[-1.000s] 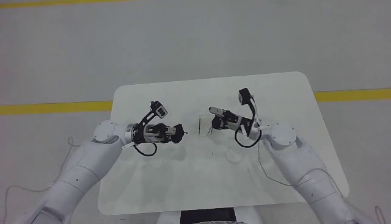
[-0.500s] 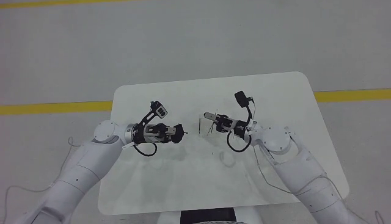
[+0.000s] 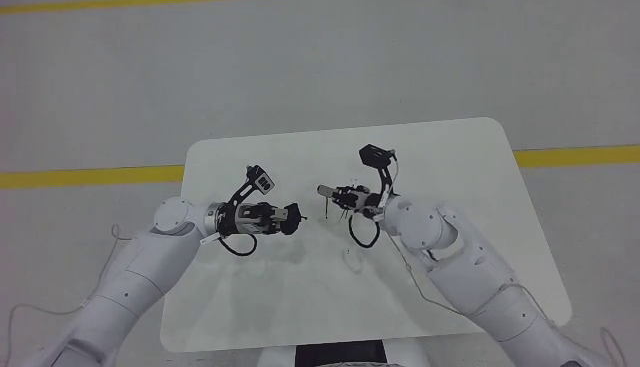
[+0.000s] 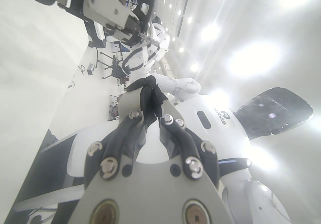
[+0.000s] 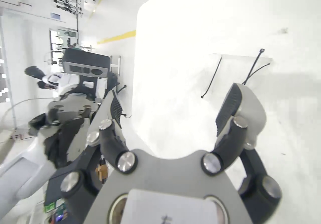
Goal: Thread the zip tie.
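Note:
Three black zip ties lie on the white table (image 5: 200,21). One zip tie (image 5: 212,79) lies alone and a crossed pair (image 5: 255,66) lies beside it, all on a thin pale sheet (image 5: 240,58). My right gripper (image 5: 173,104) hangs open above the table just short of them, with nothing between its fingers. In the top view it (image 3: 328,194) is near the table's middle, over the zip ties (image 3: 334,213). My left gripper (image 4: 150,99) is shut, fingertips pinched together; whether it holds anything is hidden. It (image 3: 293,217) faces the right gripper across a small gap.
The table (image 3: 450,157) is bare apart from the zip ties and the sheet. Its far and right parts offer free room. Both arms meet near the middle, close to each other.
My right gripper has moved leftward toward the left gripper and its wrist has turned. The left arm has kept still.

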### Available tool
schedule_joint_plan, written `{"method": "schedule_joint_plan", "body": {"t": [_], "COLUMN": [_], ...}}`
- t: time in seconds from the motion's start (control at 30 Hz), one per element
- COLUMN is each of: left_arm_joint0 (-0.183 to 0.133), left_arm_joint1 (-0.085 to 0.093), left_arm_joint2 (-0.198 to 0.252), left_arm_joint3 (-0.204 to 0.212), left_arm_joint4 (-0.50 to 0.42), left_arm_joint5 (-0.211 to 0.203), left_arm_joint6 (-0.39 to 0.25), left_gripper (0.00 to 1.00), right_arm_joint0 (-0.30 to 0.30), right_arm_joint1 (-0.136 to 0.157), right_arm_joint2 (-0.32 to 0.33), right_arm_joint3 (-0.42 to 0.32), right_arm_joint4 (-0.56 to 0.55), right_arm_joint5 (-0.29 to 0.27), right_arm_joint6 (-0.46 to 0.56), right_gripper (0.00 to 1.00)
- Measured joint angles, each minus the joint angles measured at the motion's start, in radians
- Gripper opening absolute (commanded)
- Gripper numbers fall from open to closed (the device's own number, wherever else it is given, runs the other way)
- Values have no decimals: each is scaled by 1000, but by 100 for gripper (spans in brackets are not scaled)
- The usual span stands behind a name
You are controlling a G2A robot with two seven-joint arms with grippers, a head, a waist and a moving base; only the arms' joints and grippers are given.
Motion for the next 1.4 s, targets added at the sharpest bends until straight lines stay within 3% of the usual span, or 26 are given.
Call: {"method": "schedule_joint_plan", "body": {"t": [0.17,0.43,0.57,0.73,1.07,1.13,1.4], "left_arm_joint0": [0,0,0,0,0,0,0], "left_arm_joint1": [0,0,0,0,0,0,0], "left_arm_joint2": [0,0,0,0,0,0,0], "left_arm_joint3": [0,0,0,0,0,0,0], "left_arm_joint4": [0,0,0,0,0,0,0], "left_arm_joint5": [0,0,0,0,0,0,0], "left_arm_joint6": [0,0,0,0,0,0,0], "left_gripper": [0,0,0,0,0,0,0], "right_arm_joint0": [-1,-2,10,36,54,55,55], "right_arm_joint1": [-27,-28,-31,-53,-137,-142,-141], "right_arm_joint2": [4,5,-6,-4,47,49,48], "right_arm_joint3": [33,32,49,77,104,102,103], "right_arm_joint4": [-41,-41,-116,-205,-325,-324,-324], "right_arm_joint5": [0,0,0,0,0,0,0], "right_arm_joint6": [11,9,4,52,275,317,306], "right_gripper": [100,100,100,100,100,100,100]}}
